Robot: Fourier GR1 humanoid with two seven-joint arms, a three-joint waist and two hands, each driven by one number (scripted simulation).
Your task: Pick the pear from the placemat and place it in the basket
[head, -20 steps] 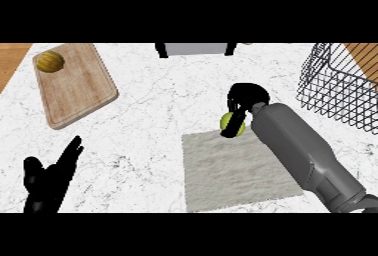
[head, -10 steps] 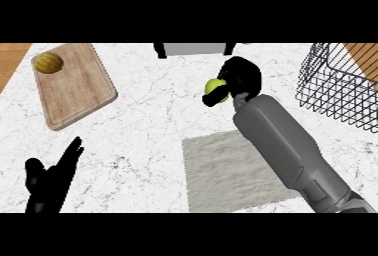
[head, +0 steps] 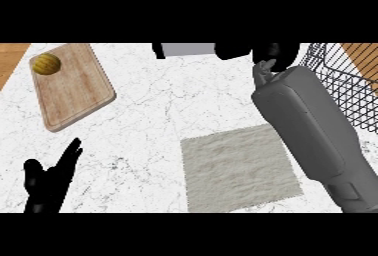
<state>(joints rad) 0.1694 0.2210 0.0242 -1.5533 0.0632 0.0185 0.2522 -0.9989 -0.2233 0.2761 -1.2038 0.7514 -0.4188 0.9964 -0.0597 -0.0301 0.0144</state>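
Since the placemat (head: 240,167) lies bare below the raised right hand (head: 269,52), I'd say we're mid-carry toward the basket (head: 343,82) at its right. Next: swing over the rim, release. Pear's hidden; honestly can't tell that grip. Left hand (head: 48,182) rests open, low-left.

Grey right forearm (head: 310,130), black left hand (head: 46,187)

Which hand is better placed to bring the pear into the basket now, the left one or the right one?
The right hand. It is raised at the view's top, right beside the black wire basket. The pear itself does not show now. The left hand rests open at the lower left, across the white marble counter, far from the basket.
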